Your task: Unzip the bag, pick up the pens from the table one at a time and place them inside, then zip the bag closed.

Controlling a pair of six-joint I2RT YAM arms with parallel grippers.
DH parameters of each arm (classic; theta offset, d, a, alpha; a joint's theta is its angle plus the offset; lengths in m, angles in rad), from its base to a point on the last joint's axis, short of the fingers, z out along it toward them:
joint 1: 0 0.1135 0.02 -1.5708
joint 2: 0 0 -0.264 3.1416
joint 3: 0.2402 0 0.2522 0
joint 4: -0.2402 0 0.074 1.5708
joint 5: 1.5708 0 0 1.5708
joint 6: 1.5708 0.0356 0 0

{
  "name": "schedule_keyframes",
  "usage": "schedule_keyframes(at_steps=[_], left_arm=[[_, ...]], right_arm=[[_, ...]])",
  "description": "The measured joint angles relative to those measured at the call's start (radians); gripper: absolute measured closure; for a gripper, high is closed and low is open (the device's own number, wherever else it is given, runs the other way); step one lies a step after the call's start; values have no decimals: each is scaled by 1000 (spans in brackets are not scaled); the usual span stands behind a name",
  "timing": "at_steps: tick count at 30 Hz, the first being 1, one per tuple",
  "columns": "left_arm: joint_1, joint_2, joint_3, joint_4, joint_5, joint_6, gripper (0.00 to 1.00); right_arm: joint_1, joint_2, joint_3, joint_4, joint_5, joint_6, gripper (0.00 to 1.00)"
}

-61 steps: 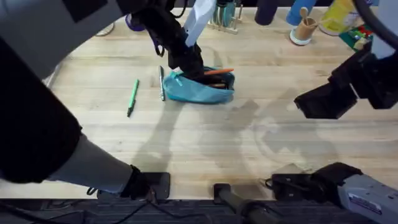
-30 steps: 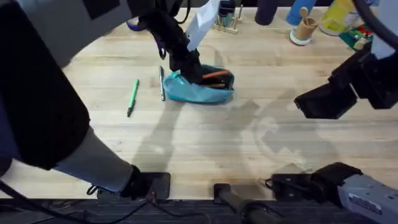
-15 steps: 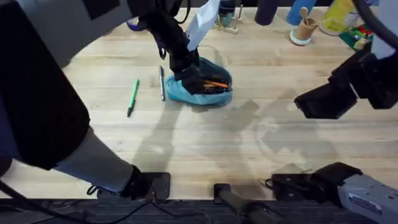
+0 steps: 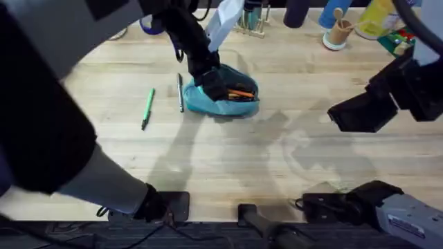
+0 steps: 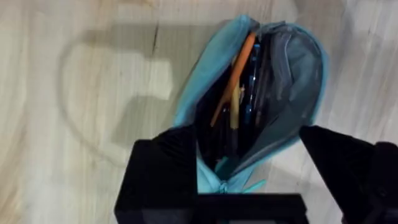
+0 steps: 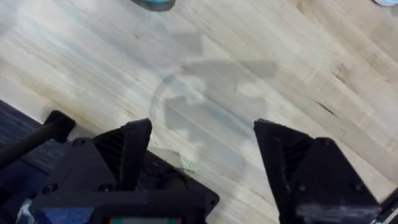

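Left gripper [image 5: 249, 168] spread above the open bag [image 4: 223, 93]

We hover our parted fingers over the unzipped pouch near the centre, the orange pen [image 5: 233, 78] inside; green pen [image 4: 147, 107] and grey pen [image 4: 180, 92] wait left on the table [image 4: 228, 159], right gripper [image 6: 202, 155] idle, open

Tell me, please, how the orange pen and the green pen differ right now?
The orange pen lies inside the open bag, under the left gripper; the green pen lies alone on the bare table, well apart from the bag. They differ in colour. Both are thin stick pens, and neither is gripped.
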Motion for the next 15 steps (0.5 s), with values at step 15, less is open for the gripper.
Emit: schedule_keyframes(at_steps=[15], left_arm=[[0, -304, 6, 8, -243, -192, 7]], right_arm=[[0, 0, 0, 0, 0, 0, 3]])
